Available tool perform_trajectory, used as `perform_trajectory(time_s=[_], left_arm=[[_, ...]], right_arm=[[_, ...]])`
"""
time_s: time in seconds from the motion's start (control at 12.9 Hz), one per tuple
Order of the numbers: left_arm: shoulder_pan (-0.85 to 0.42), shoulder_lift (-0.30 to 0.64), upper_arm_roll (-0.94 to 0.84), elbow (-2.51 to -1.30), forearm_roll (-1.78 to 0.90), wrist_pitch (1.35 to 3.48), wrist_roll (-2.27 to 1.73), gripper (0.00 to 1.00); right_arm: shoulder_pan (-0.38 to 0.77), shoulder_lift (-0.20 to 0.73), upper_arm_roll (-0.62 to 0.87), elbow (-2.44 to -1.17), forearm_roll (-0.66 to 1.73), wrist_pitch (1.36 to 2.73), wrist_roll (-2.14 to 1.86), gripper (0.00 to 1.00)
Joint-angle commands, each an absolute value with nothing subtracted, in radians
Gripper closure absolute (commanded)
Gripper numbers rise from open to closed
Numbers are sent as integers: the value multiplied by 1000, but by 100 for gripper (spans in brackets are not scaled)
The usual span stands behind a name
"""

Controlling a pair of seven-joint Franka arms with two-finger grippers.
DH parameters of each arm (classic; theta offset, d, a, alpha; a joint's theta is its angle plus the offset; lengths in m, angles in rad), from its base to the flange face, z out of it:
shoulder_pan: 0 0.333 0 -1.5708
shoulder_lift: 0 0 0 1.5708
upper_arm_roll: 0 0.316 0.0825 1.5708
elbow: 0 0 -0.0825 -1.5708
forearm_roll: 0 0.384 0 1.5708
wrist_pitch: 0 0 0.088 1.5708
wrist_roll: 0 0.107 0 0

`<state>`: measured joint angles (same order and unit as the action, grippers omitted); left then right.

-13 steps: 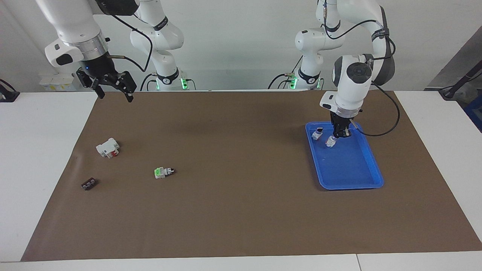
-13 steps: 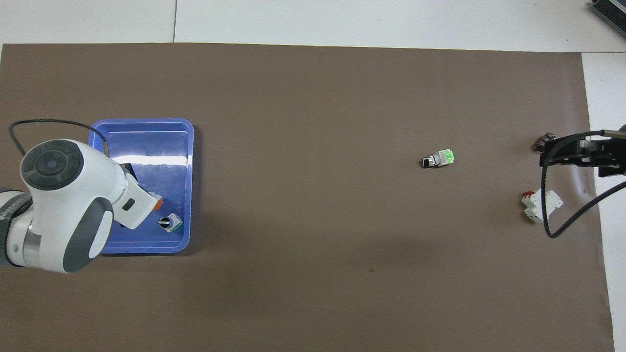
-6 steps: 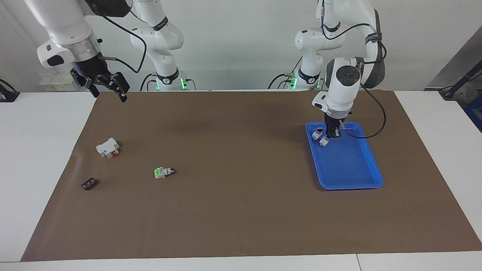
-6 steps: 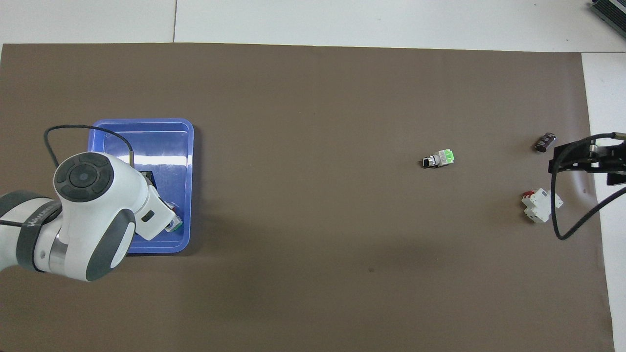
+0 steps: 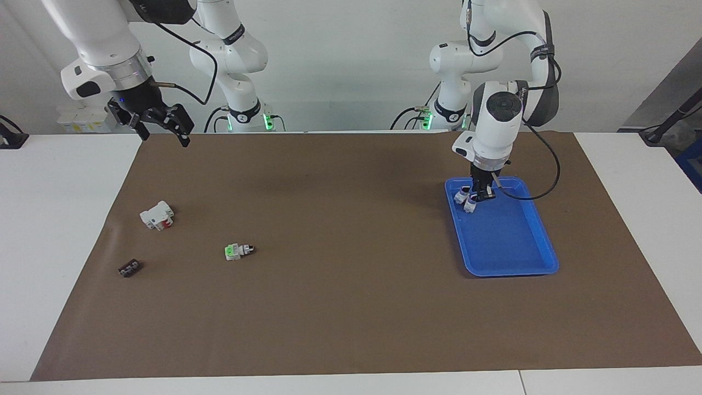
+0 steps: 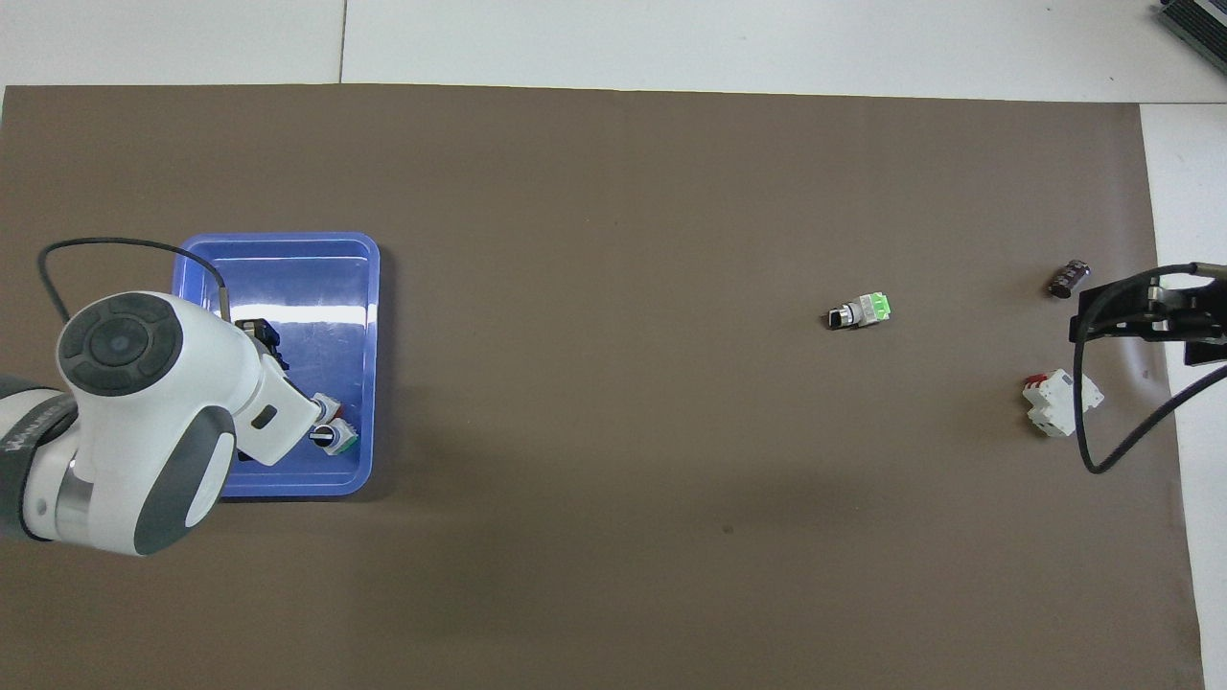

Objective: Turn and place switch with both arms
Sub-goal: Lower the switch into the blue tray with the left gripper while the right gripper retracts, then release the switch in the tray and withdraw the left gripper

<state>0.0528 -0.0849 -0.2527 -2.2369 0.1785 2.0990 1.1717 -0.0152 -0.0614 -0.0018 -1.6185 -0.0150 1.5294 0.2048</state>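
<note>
The switch (image 5: pixel 469 206) is a small white piece at the tips of my left gripper (image 5: pixel 481 193), low inside the blue tray (image 5: pixel 515 258). The left gripper is opening to let it go. In the overhead view the switch (image 6: pixel 329 408) shows only as a white end past my left arm's wrist, and its orange face is hidden. It sits right beside another small switch (image 5: pixel 462 195) that stands in the tray with its black knob up (image 6: pixel 328 437). My right gripper (image 5: pixel 159 125) is open and empty, raised over the mat's corner at the right arm's end.
A green-faced switch (image 5: pixel 236 251) lies on the brown mat. A white-and-red block (image 5: pixel 157 215) and a small dark part (image 5: pixel 130 268) lie toward the right arm's end. The right gripper (image 6: pixel 1136 311) hangs between them in the overhead view.
My left gripper has carried the switch a little closer to the other switch. My right gripper has shifted slightly and stays raised.
</note>
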Motion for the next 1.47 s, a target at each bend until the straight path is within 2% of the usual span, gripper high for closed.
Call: perform_trajectory(time_s=[0.0, 0.31, 0.46, 0.62, 1.01, 1.24, 1.39], left_arm=[[81, -169, -255, -2249, 187, 1998, 970, 1], [139, -201, -250, -2240, 177, 1927, 584, 1], [141, -196, -250, -2170, 131, 1901, 484, 1], [167, -177, -241, -2038, 19, 1830, 409, 1], [147, -62, -239, -1702, -3, 1671, 244, 0], [7, 30, -96, -1493, -5, 1538, 236, 0], [-52, 67, -35, -1407, -12, 1484, 213, 0]], right_arm=[[-23, -72, 8, -1617, -23, 1522, 216, 0], [-23, -72, 9, -1621, -18, 1525, 213, 0], [-23, -83, 9, -1634, -17, 1520, 224, 0], [-23, -84, 11, -1637, -17, 1523, 235, 0], [-25, -84, 9, -1635, -2, 1522, 222, 0], [-25, -84, 8, -1635, -2, 1522, 222, 0], [-25, -84, 9, -1635, -2, 1522, 222, 0]])
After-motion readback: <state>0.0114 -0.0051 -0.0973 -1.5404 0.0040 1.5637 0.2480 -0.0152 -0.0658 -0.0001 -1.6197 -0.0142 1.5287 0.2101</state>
